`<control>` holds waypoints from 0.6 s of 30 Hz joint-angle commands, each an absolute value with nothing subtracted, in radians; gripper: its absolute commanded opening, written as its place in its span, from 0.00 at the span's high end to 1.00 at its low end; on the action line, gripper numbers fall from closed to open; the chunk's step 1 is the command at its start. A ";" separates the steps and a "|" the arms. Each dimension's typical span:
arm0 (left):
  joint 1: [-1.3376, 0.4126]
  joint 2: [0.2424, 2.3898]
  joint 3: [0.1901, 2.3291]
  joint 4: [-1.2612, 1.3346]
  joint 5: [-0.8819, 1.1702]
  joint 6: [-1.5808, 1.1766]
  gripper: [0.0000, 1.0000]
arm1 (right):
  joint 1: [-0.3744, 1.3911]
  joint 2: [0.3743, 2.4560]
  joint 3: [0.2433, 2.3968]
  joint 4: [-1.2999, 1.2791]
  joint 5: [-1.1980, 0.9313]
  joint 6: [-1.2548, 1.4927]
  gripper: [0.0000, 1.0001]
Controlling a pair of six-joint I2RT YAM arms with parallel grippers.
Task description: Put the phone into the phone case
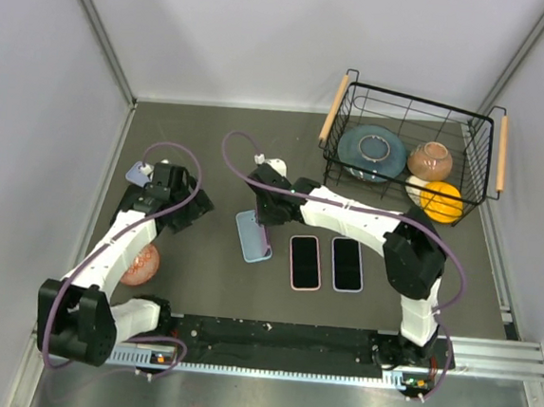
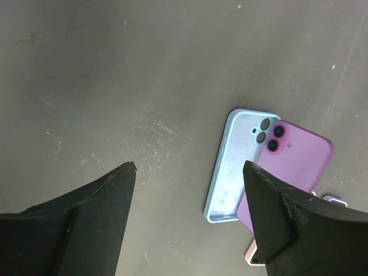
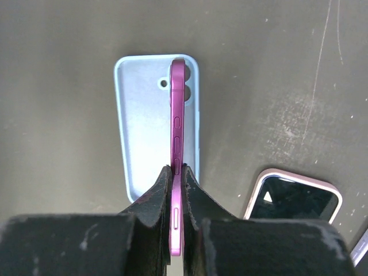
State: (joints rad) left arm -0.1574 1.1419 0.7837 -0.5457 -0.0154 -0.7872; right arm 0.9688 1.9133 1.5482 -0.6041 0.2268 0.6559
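Purple phone (image 3: 177, 109) on edge over blue case (image 3: 144, 132)
Right gripper (image 3: 177, 172) pinches it, long side along the case. Left gripper (image 2: 188, 167) is spread wide.

Right tool (image 3: 177, 172) clamped, left tool (image 2: 188, 168) spread, apparently hovering

Readable text: none in any view.
Purple phone (image 3: 177, 103): side edge and back show buttons and lenses only, with no logo or lettering that can be made out.
Blue phone case (image 3: 141, 126): plain surface, no print.
Two cased phones (image 1: 305, 262) toward the near edge of the counter (image 1: 211, 141): dark screens, nothing displayed.
Rail (image 1: 279, 342) along the near edge: small specks, too fine to read.
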 commanded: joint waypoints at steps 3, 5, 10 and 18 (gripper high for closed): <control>-0.146 1.187 0.792 -0.450 0.109 -0.781 0.28 | 0.988 1.954 1.647 -0.655 0.311 0.618 1.00; -0.146 1.238 0.802 -0.434 0.172 -0.775 0.36 | 0.992 1.965 1.657 -0.664 0.318 0.612 1.00; -0.146 1.337 0.802 -0.390 0.256 -0.779 0.40 | 1.012 1.993 1.680 -0.673 0.336 0.600 1.00; -0.146 1.492 0.785 -0.272 0.371 -0.799 0.48 | 1.038 2.055 1.733 -0.673 0.299 0.623 0.94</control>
State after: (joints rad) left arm -0.1486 1.4422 0.7830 -0.3599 0.2962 -0.7948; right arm 1.0122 2.0197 1.6688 -0.6872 0.3069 0.6121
